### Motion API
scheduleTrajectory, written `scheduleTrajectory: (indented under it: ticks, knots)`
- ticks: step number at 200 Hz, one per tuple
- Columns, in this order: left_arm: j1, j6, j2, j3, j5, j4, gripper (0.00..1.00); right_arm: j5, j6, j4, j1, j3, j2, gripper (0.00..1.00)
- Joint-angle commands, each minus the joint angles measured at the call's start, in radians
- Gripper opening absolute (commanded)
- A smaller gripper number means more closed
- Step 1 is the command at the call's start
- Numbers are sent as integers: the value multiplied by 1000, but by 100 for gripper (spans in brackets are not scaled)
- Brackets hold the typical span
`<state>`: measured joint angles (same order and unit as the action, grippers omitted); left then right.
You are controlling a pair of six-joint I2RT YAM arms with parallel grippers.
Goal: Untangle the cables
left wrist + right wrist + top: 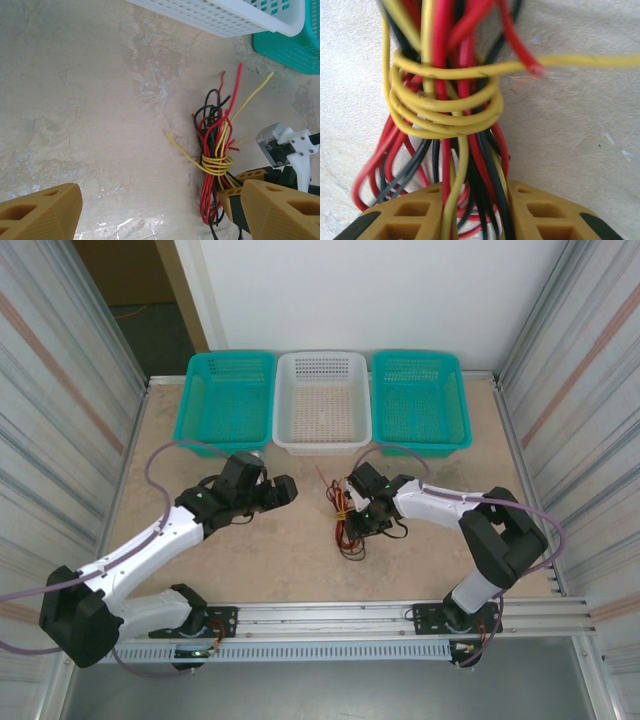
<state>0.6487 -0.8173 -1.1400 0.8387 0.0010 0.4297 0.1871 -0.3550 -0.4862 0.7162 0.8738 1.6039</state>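
Observation:
The cables point(345, 515) lie mid-table as one bundle of red, black and yellow strands, with a yellow strand wound several times round its middle point(217, 161). My right gripper point(360, 513) comes in from the right. In the right wrist view its two yellow fingers point(405, 220) straddle the strands just below the yellow winding point(445, 107), so the right gripper point(474, 215) is closing on the bundle's lower part. My left gripper point(285, 490) hovers left of the bundle. In the left wrist view the left gripper point(160, 215) is open, with bare table and the bundle showing between its fingers point(42, 212).
Three baskets stand along the back: teal point(226, 395), white point(322, 400), teal point(421, 398). The white basket's rim point(225, 15) and a teal corner point(285, 45) appear above the bundle. Corrugated walls close both sides. A rail runs along the near edge point(330, 625).

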Motion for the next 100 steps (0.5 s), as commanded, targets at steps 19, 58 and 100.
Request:
scheduleTrajectory:
  ticks: [19, 58, 100]
  knots:
    - [64, 15, -58, 70, -29, 5, 85, -251, 28, 4, 97, 17, -97, 15]
    - [83, -63, -109, 123, 35, -22, 85, -499, 122, 10, 210, 56, -224, 6]
    - [49, -149, -102, 122, 79, -100, 86, -470, 148, 41, 248, 72, -319, 0]
